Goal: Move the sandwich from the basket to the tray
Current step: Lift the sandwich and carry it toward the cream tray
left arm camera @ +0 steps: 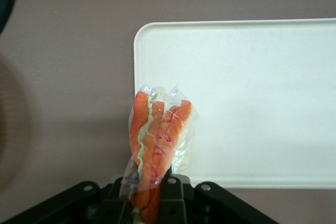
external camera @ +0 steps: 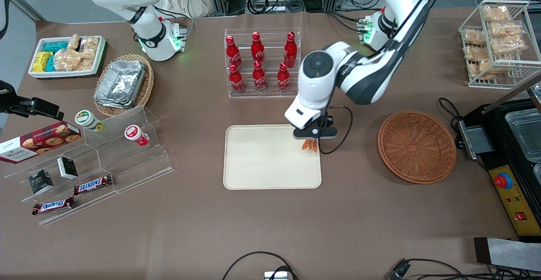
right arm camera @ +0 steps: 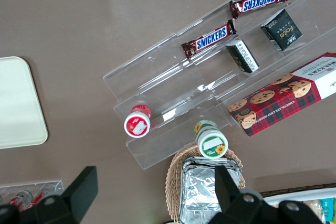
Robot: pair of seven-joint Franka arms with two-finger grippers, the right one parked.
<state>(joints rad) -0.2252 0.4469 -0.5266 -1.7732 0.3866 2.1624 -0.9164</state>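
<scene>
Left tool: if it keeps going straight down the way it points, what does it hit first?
Probably the tray. The left tool, shut on the sandwich, hangs over the tray's edge nearest the basket; the sandwich tip would touch first. Height is unclear.

We see the tool (external camera: 311,138) clamped on the sandwich (left arm camera: 157,140) over the tray (external camera: 262,161) at its edge toward the basket (external camera: 416,146). The tray's bare surface spreads open beneath it. The bottle rack (external camera: 262,64) stands farther from the front camera than the tray, with a strip of open worktop (external camera: 270,229) between. Worktop between tray and basket lies open too.
</scene>
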